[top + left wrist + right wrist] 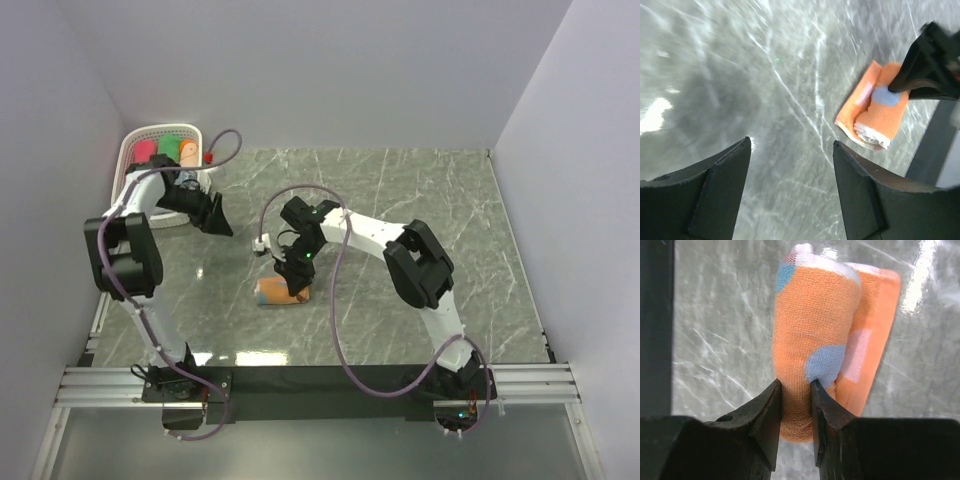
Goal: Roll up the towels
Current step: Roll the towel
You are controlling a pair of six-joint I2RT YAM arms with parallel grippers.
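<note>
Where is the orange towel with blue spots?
In the top view the orange towel lies rolled near the table's front middle, pinched by the right gripper, far from the white basket.

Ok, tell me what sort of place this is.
Probably a robot lab work cell, not a home: plain white walls box in a marble-patterned tabletop, two arms are bolted to a metal rail at its near edge, and a white basket holds rolled towels.

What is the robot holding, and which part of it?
The right tool pinches the orange towel by a bit of cloth at one end of its roll. The left tool is open and holds nothing.
</note>
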